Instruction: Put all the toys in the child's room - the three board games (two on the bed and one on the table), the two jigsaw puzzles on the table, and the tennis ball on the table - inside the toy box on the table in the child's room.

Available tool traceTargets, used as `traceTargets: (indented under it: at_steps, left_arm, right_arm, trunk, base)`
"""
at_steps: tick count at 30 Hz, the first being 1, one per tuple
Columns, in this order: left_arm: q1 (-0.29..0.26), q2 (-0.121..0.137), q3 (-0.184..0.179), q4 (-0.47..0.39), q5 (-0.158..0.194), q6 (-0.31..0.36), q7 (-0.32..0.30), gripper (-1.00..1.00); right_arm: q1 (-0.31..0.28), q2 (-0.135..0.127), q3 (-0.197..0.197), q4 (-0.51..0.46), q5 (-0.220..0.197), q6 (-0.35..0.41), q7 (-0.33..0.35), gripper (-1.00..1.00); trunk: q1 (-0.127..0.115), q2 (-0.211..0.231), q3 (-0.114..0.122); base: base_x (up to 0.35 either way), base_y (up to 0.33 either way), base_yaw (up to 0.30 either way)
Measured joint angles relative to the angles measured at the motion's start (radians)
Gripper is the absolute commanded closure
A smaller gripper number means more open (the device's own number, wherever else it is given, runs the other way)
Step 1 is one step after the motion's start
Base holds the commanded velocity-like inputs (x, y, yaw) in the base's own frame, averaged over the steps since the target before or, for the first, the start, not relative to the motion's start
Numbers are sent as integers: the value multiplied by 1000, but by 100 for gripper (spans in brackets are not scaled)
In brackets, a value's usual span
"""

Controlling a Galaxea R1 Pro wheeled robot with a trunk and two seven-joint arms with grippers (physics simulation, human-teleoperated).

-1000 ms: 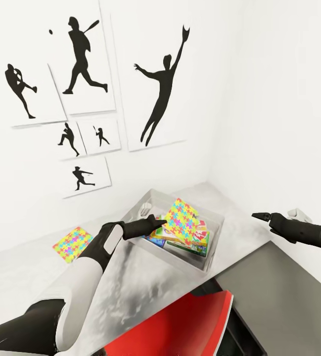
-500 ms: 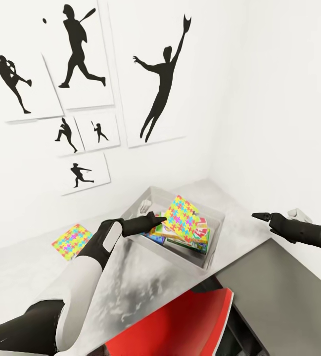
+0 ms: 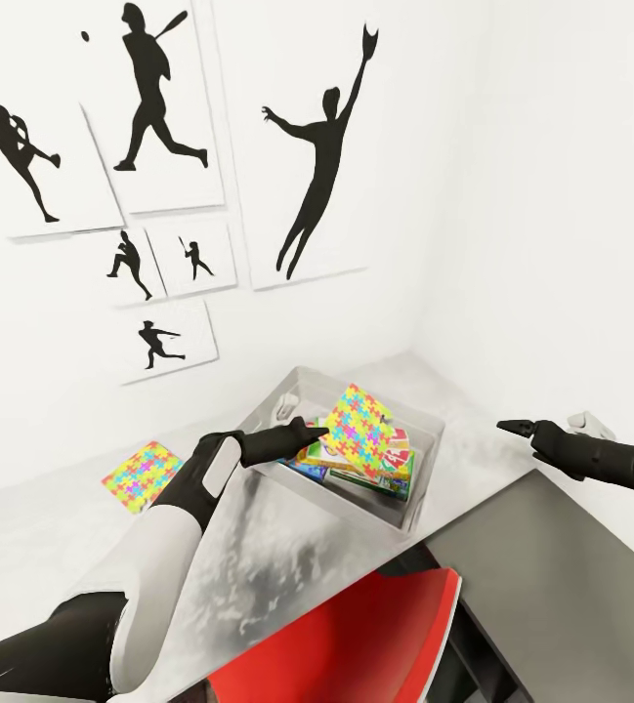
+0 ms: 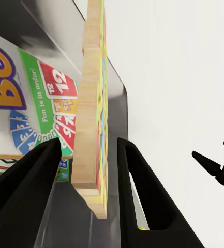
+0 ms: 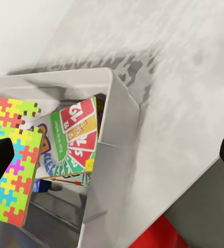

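The white wall carries black sports-silhouette prints (image 3: pixel 317 146). Below it stands the table (image 3: pixel 258 557), with a pale grey top and a dark grey section at the right. A red chair (image 3: pixel 356 644) stands in front of it. On the pale top, near the corner of the room, sits the toy box (image 3: pixel 356 503), a light grey tub. Inside it lie the board games, with the "SKIP-BO" box (image 4: pixel 18 103) on top.

The left gripper (image 3: pixel 315 432) reaches over the near rim of the tub. Its fingers are narrow around one jigsaw puzzle (image 3: pixel 358 428), which is held tilted above the game boxes. In the left wrist view the puzzle stands edge-on between the two fingers. The second jigsaw puzzle (image 3: pixel 143 475) lies flat on the table, well apart from the tub, near the wall.

The right gripper (image 3: pixel 514 427) hangs over the table to the right of the tub; whether it is wide or narrow I cannot tell
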Motion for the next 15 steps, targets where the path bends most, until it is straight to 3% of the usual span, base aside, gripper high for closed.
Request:
traceTargets:
  at_steps: [15]
  left_arm:
    - [0, 0, -1, 0, 0, 4, 2, 100]
  right_arm:
    - [0, -1, -1, 0, 0, 0, 0, -100]
  trunk:
    - [0, 0, -7]
  base:
    - [0, 0, 0]
